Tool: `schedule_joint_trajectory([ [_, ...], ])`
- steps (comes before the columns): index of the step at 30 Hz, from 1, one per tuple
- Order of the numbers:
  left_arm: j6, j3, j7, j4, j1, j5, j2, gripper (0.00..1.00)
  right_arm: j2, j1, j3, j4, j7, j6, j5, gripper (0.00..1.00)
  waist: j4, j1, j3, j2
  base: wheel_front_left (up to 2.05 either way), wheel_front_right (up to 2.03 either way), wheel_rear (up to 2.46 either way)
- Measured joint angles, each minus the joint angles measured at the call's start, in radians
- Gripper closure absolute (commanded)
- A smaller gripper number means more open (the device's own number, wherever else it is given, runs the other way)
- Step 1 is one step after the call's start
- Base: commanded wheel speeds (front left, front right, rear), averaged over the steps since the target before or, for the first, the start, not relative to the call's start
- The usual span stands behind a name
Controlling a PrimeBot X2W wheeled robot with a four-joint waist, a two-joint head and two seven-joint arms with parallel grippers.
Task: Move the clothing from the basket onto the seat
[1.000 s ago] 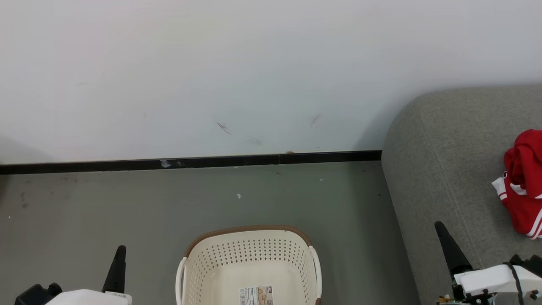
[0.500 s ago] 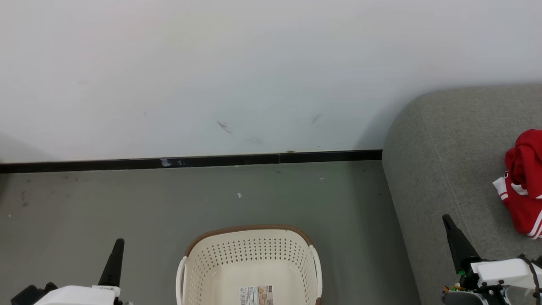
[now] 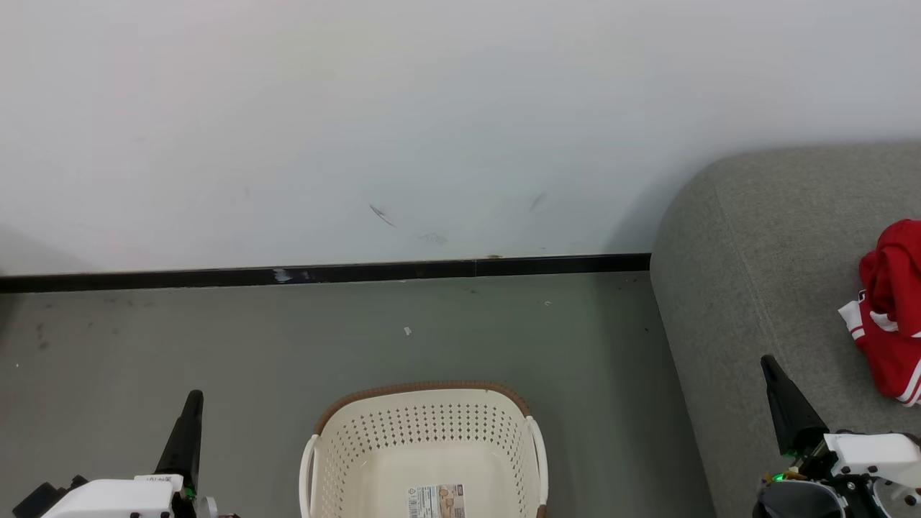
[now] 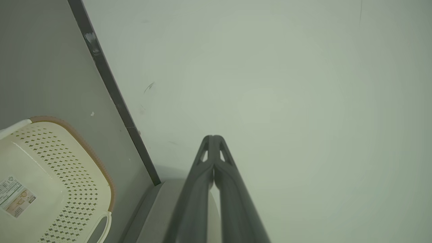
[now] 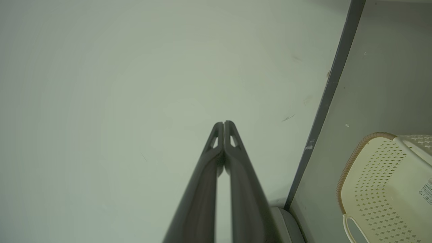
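Observation:
The cream perforated basket [image 3: 424, 453] with a brown rim stands on the floor at the bottom centre, with nothing but a label [image 3: 434, 501] inside; its corner also appears in both wrist views, basket [image 4: 50, 182] and basket [image 5: 388, 182]. Red clothing [image 3: 892, 316] with white stripes lies bunched on the grey seat [image 3: 763, 273] at the right edge, partly cut off. My left gripper [image 3: 193, 400] is shut, left of the basket. My right gripper [image 3: 768, 362] is shut over the seat's front, left of the clothing. In the wrist views, each gripper [image 4: 213, 137] [image 5: 223, 123] has its fingertips pressed together, holding nothing.
A white wall [image 3: 432, 122] with a black skirting strip [image 3: 324, 275] runs behind the basket. Grey floor [image 3: 288, 345] lies between wall and basket. The seat's rounded side [image 3: 676, 374] stands close to the basket's right.
Both grippers have shifted: the left one rose a little and moved slightly left, the right one drifted right. The clothing and basket have stayed put.

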Motion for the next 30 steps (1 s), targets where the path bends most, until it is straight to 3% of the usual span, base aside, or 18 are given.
schedule_joint_trajectory([
  [30, -0.010, 0.001, 0.000, 0.018, -0.005, 0.000, -0.002, 1.00, -0.001, -0.012, 0.000, 0.010, 0.000, 0.000, 0.000, 1.00, 0.000, -0.0002, 0.000, 0.0000, 0.00, 0.00, 0.00],
])
